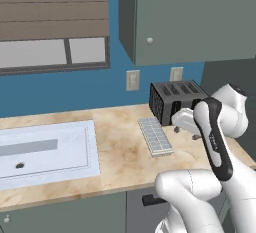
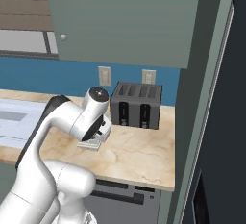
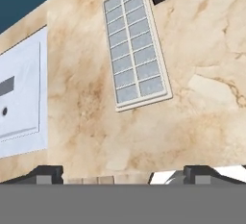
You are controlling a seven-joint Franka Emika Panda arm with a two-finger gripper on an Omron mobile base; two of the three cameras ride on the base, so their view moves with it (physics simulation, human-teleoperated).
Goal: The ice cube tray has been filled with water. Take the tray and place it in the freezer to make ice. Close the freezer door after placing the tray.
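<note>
The ice cube tray lies flat on the marble counter, its long side running away from the counter's front edge; it shows again as the tray just left of the black toaster. The water is a faint bluish sheen in the square cells. My gripper hangs above the counter, open, fingertips wide apart with nothing between them. In the left base view the gripper is to the right of the tray, in front of the toaster. I cannot tell whether the freezer is in view, or whether the dark slate surface at the far right is its front.
A black slotted toaster stands against the blue wall behind the tray. A white sink is set into the counter's left part. A grey wall cabinet hangs overhead. A tall grey panel ends the counter on the right.
</note>
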